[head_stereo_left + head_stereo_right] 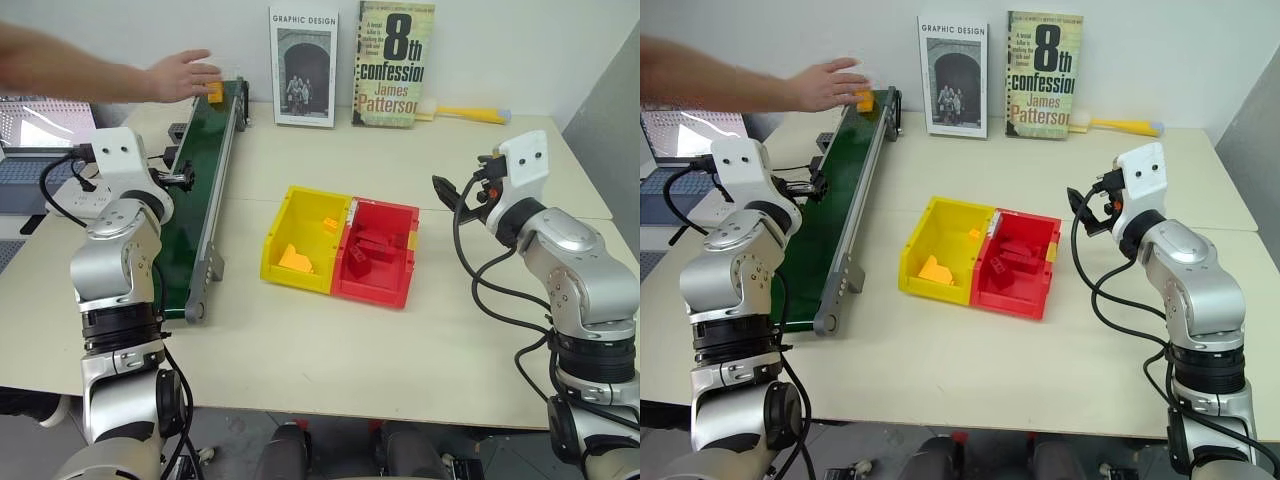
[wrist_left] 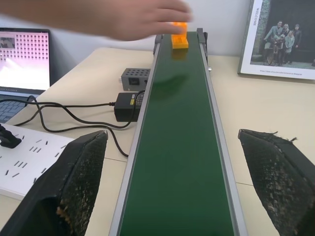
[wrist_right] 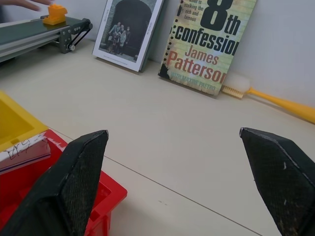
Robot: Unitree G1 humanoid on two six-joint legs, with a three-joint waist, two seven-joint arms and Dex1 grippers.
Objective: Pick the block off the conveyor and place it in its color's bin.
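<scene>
Block point(image 2: 179, 40) sits on the far end of the conveyor point(image 1: 205, 170), w/ a person's hand point(image 1: 182, 76) right at it, fingers touching or nearly so; can't tell which. Conveyor runs along the robot's left side of the desk point(image 1: 330, 350), dark green belt betw. silver rails.

Left claw point(image 2: 177, 187) is over the near part of the belt, pointing along it toward the block, fingers spread wide, nothing betw. them. Block is well apart from it, at the opposite end.

Right claw point(image 3: 182, 187) hangs above the desk on the robot's right, also spread wide and empty, aimed toward the back wall.

Yellow bin point(image 1: 300, 240) sits mid-desk, joined to a red bin point(image 1: 385, 250) on its right. Yellow bin has yellow-orange bricks inside; red bin has dark red ones.

At the back, two books lean on the wall: "Graphic Design" point(image 1: 304, 66) and "8th Confession" point(image 1: 393, 62). A yellow-handled brush point(image 1: 465, 113) lies beside the second book. Left of the conveyor: a black power adapter point(image 2: 129, 105) w/ cable, a white power strip point(image 2: 29, 160), a laptop point(image 2: 24, 61).
</scene>
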